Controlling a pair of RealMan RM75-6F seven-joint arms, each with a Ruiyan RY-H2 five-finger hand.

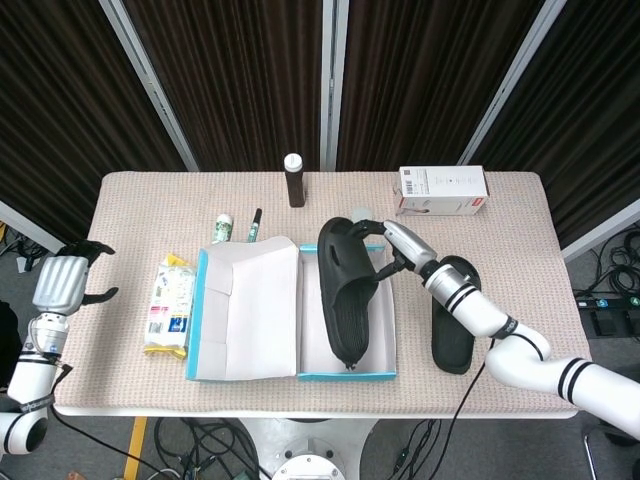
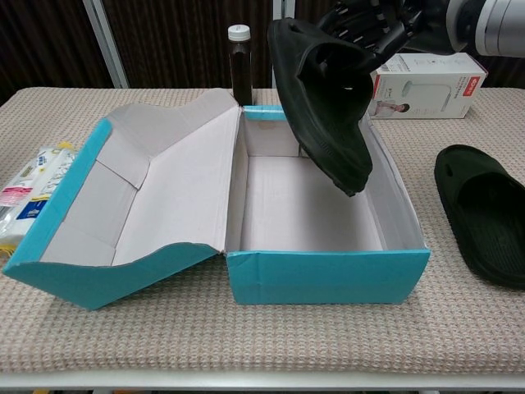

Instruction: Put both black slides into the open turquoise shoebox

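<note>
My right hand (image 1: 398, 245) (image 2: 373, 25) grips one black slide (image 1: 346, 290) (image 2: 324, 103) by its strap end and holds it tilted, heel down, in the air over the open turquoise shoebox (image 1: 318, 375) (image 2: 328, 275). The other black slide (image 1: 455, 325) (image 2: 484, 209) lies flat on the table to the right of the box. The box lid (image 1: 240, 310) (image 2: 131, 205) hangs open to the left. My left hand (image 1: 65, 282) hovers off the table's left edge with its fingers apart and nothing in it.
A dark bottle with a white cap (image 1: 293, 180) (image 2: 239, 61) stands behind the box. A white carton (image 1: 443, 189) (image 2: 426, 75) lies at the back right. A wipes packet (image 1: 170, 305) (image 2: 29, 193) sits left of the lid, with a marker (image 1: 255, 224) and a small tube (image 1: 222, 228) behind.
</note>
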